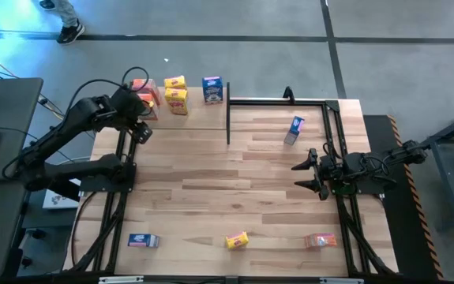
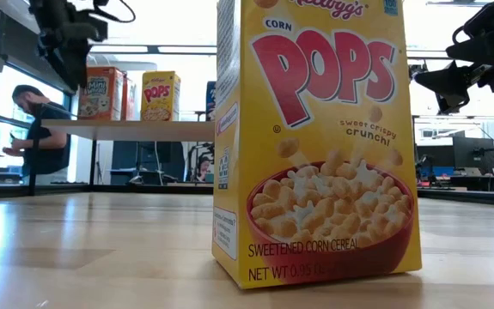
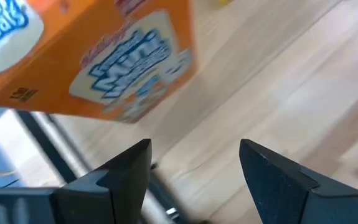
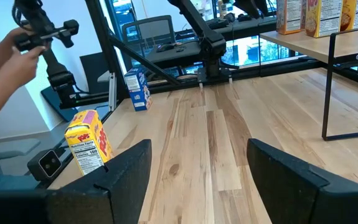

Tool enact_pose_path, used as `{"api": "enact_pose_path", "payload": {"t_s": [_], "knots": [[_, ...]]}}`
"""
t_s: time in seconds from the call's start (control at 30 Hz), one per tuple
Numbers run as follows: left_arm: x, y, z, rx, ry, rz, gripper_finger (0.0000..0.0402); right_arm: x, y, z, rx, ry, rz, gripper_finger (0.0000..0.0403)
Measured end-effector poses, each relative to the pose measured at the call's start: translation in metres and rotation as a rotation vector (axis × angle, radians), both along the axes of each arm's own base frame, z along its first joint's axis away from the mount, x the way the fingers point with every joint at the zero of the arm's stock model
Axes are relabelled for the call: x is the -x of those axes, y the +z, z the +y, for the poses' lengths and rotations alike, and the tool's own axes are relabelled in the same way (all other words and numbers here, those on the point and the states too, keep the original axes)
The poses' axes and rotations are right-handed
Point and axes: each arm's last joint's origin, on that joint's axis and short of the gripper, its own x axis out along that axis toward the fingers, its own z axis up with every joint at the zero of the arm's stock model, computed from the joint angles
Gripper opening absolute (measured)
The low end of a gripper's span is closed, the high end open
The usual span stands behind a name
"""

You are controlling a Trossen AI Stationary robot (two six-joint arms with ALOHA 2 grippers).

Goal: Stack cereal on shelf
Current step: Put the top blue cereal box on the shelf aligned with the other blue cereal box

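The shelf (image 1: 199,117) is a raised light-wood board at the table's far left. Orange (image 1: 142,93), yellow (image 1: 177,95) and blue (image 1: 212,89) cereal boxes stand upright on it. My left gripper (image 1: 140,131) hangs open over the shelf's left end, tilted down. In its wrist view the fingers (image 3: 129,165) stand just short of the orange box (image 3: 122,68), with nothing between them. My right gripper (image 1: 301,175) waits open and level at the table's right side. Another blue box (image 1: 294,130) stands on the tabletop. Blue (image 1: 142,241), yellow (image 1: 236,241) and orange (image 1: 320,241) boxes sit along the near edge.
Thin black metal posts (image 1: 228,118) and a rail (image 1: 278,100) frame the far middle of the table. A person's hand (image 4: 17,62) holds a device beyond the table's near edge. The yellow box (image 2: 315,146) fills the low view. Bare tabletop (image 1: 227,181) lies in the middle.
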Motion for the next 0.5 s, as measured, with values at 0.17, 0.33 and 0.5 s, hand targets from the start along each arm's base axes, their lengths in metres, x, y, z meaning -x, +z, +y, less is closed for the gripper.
{"api": "enact_pose_path", "payload": {"t_s": [0.17, 0.33, 0.5], "knots": [[0.0, 0.009, -0.01, 0.006, -0.022, -0.174, 0.0235, 0.0, 0.0, 0.0, 0.0, 0.0, 0.0, 0.0256], [-0.004, 0.015, -0.017, 0.004, -0.097, -0.279, 0.0235, 0.0, 0.0, 0.0, 0.0, 0.0, 0.0, 0.0256], [-0.009, 0.015, -0.024, 0.023, -0.153, -0.302, 0.0235, 0.0, 0.0, 0.0, 0.0, 0.0, 0.0, 0.0256]]}}
